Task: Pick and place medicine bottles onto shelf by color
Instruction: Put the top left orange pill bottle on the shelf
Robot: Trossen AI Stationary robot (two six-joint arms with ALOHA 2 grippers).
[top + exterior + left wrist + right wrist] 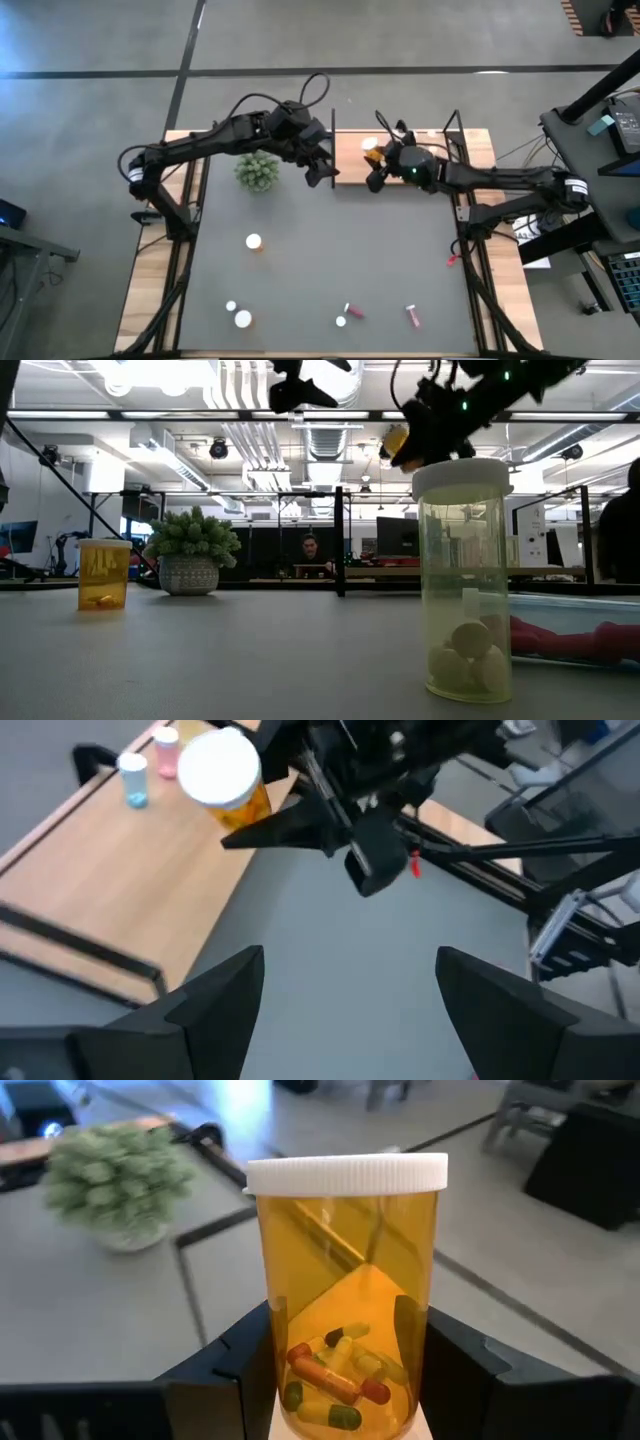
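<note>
the right tool [374, 166] grips an orange bottle [345, 1295] upright above the shelf [352, 152], probably to set it down; the left tool [322, 168] is open nearby.

Left arm extends toward the table's far centre; left gripper [322, 170] hangs raised, fingers [215, 985] spread wide and empty. Right arm reaches in from the right; right gripper [377, 165] is clamped around an orange pill bottle [345, 1335].
</note>
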